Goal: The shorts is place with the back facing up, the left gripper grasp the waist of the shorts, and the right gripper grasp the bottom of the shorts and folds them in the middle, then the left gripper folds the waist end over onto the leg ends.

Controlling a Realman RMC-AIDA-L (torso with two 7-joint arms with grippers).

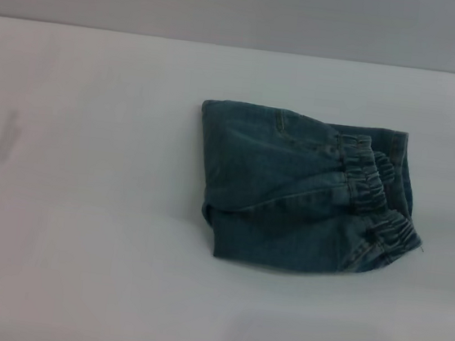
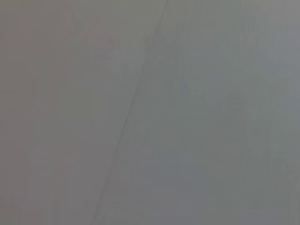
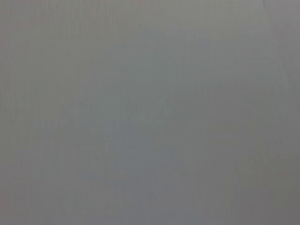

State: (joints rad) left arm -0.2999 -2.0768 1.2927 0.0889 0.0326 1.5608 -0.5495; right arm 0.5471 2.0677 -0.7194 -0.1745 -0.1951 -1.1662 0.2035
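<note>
You are looking at the shorts (image 1: 290,198) lying folded into a compact bundle on the white table (image 1: 84,203), right of centre, the waist (image 1: 373,191) resting on top toward the right edge. Neither gripper is showing anywhere, so their grip states are unknown; both wrist views are showing only blank grey.

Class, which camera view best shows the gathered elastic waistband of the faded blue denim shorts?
The head view. There the gathered elastic waistband shows ruffled on the right side of the folded faded blue denim shorts on the white table. Both wrist views show only a blank grey surface, no shorts.
</note>
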